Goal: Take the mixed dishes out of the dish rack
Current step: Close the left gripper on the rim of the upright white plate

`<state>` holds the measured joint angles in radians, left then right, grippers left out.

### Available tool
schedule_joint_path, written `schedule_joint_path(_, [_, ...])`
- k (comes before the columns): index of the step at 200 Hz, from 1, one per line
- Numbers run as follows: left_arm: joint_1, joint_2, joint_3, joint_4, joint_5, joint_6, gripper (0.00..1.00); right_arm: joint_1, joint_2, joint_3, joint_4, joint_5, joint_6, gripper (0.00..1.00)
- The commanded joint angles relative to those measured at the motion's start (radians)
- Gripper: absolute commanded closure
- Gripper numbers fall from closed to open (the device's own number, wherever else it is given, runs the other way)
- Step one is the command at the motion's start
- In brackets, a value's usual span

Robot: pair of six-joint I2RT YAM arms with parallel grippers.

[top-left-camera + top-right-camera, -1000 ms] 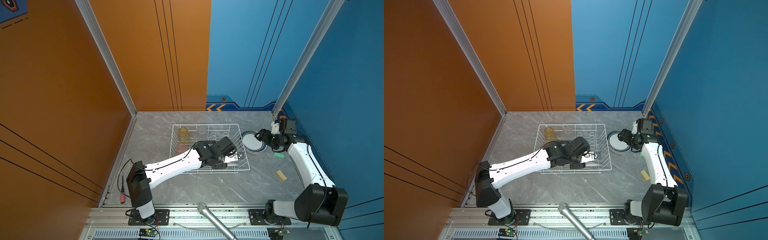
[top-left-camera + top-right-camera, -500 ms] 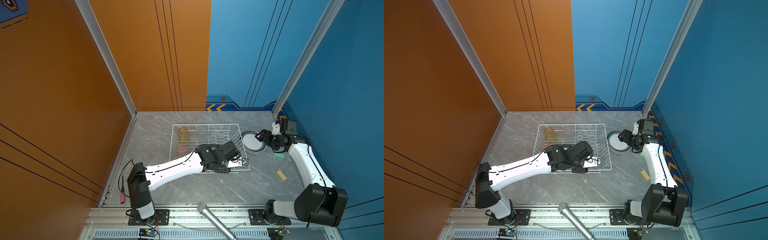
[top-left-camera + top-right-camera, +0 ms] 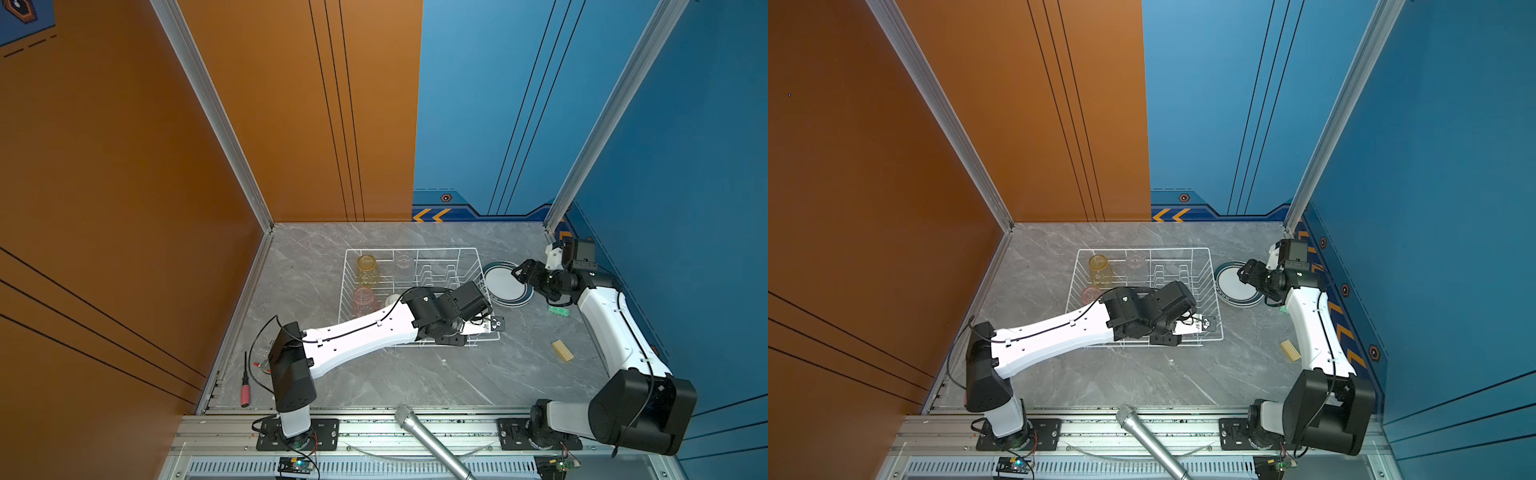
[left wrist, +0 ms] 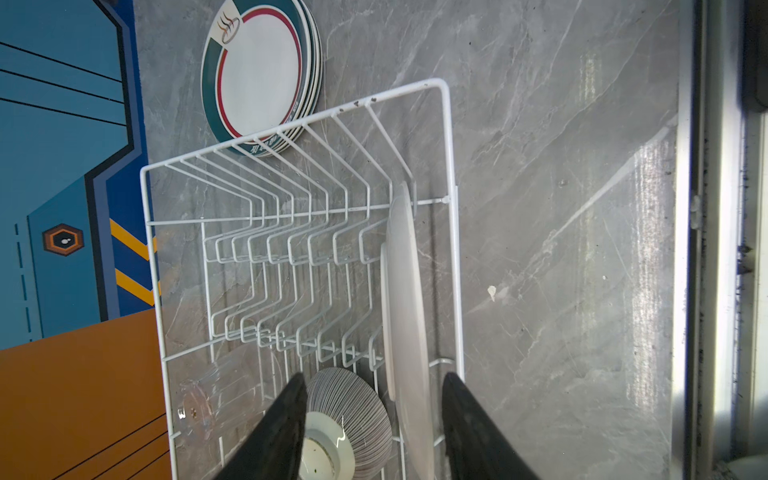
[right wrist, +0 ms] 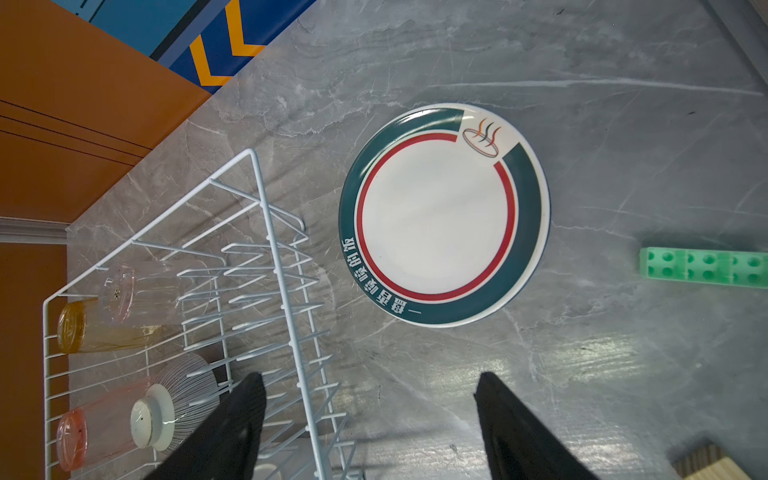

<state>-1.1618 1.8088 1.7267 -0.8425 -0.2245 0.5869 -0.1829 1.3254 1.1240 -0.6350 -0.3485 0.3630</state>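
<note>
Two robot arms work over a grey marble desk [image 3: 374, 374] that carries a white wire dish rack [image 3: 415, 250]. The only plate in the rack, a white plate [image 4: 405, 291], stands on edge in the slot at the rack's near right corner, close against the rack's near wall. The left arm reaches across the rack to it. In the left wrist view its fingers [image 4: 284, 424] are spread, one on each side of the plate, and pinch nothing. The plate's rim runs straight out ahead of them, in line with the reach. The plate lies nearer the finger by the rack wall, and an upturned striped bowl [image 4: 349, 411] also sits between the fingers, beside the other one, so closing may catch the bowl. An amber tumbler [image 3: 367, 269], a pink tumbler [image 3: 365, 301] and a clear tumbler [image 3: 403, 266] lie in the rack's left part. The right fingers [image 5: 239, 419] are spread and empty. They hover well apart from the standing plate, near a stack of dark-rimmed plates [image 5: 442, 214] on the desk just beside the rack. The left arm is plainly the nearer.
</note>
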Motion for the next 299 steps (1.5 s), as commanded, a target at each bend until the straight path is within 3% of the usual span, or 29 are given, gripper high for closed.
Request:
schedule_joint_path(1, [-0.003, 0.033, 0.054, -0.071, 0.005, -0.002, 0.47, -0.015, -0.028, -0.015, 0.02, -0.02, -0.006, 0.22])
schedule_joint_path(66, [0.002, 0.096, 0.108, -0.136, -0.044, -0.032, 0.47, -0.035, -0.028, -0.026, 0.026, -0.035, -0.01, 0.22])
schedule_joint_path(128, [0.027, 0.153, 0.158, -0.176, -0.021, -0.064, 0.53, -0.052, -0.032, -0.031, 0.027, -0.044, -0.014, 0.22])
schedule_joint_path(234, [0.06, 0.186, 0.173, -0.191, -0.018, -0.078, 0.64, -0.058, -0.025, -0.039, 0.035, -0.05, -0.012, 0.22])
schedule_joint_path(299, [0.068, 0.199, 0.186, -0.192, -0.032, -0.081, 0.77, -0.061, -0.027, -0.043, 0.035, -0.05, -0.013, 0.22])
